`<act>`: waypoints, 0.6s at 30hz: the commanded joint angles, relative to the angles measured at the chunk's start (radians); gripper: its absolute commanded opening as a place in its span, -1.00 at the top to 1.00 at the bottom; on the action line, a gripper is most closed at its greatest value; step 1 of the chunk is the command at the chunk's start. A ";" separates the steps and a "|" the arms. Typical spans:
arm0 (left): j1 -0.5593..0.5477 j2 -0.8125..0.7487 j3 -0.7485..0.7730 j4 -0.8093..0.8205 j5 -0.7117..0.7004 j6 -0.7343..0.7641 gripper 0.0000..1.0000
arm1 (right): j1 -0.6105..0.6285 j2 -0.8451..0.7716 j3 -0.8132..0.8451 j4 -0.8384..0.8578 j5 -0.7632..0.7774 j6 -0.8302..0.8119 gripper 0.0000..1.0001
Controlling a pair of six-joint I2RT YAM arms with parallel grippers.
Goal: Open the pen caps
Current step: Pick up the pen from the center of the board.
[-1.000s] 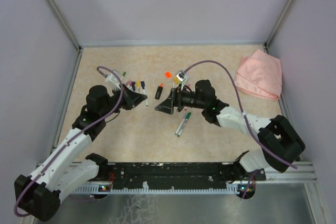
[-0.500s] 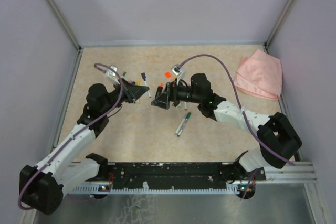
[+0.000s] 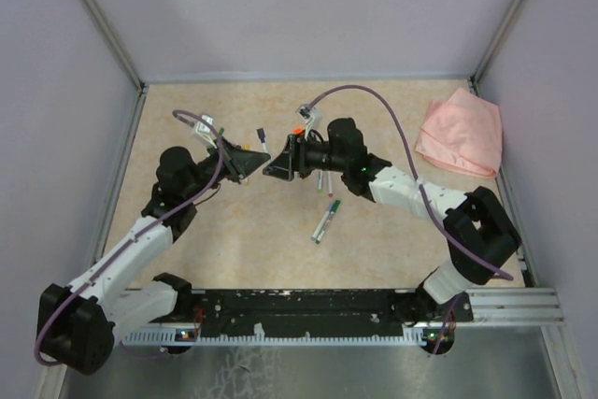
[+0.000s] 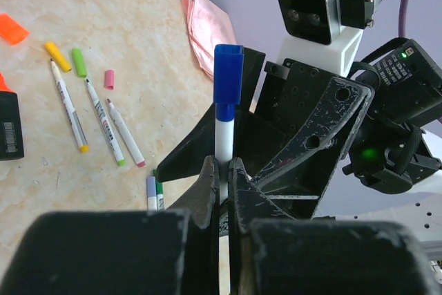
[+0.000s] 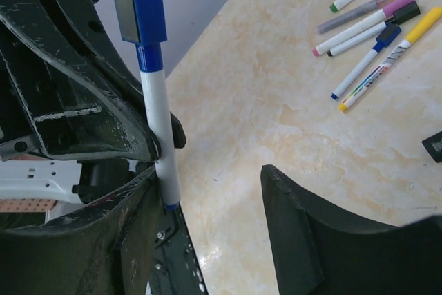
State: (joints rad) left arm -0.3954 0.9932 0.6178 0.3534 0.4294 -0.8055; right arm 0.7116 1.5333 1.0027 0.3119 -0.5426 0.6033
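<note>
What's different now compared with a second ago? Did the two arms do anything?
Both grippers moved forward and toward each other. The right gripper now has its open jaws beside the blue-capped pen, which the left gripper keeps clamped. Nothing was let go. The pink cloth and the green-capped pen lying apart from the others stayed put.

Blue cap (image 4: 228,74) seated on upright white pen (image 4: 222,139); yellow cap (image 4: 57,56), green cap (image 4: 79,62), pink cap (image 4: 109,79) lie loose.
</note>
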 commanded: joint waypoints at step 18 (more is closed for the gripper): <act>0.016 0.033 0.042 0.040 0.042 0.022 0.53 | 0.014 0.048 0.096 0.024 -0.011 0.005 1.00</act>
State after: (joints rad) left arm -0.3851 1.0508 0.6182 0.3771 0.4503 -0.8024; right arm 0.7181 1.5757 1.0565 0.3061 -0.5697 0.6102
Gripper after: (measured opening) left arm 0.099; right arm 0.068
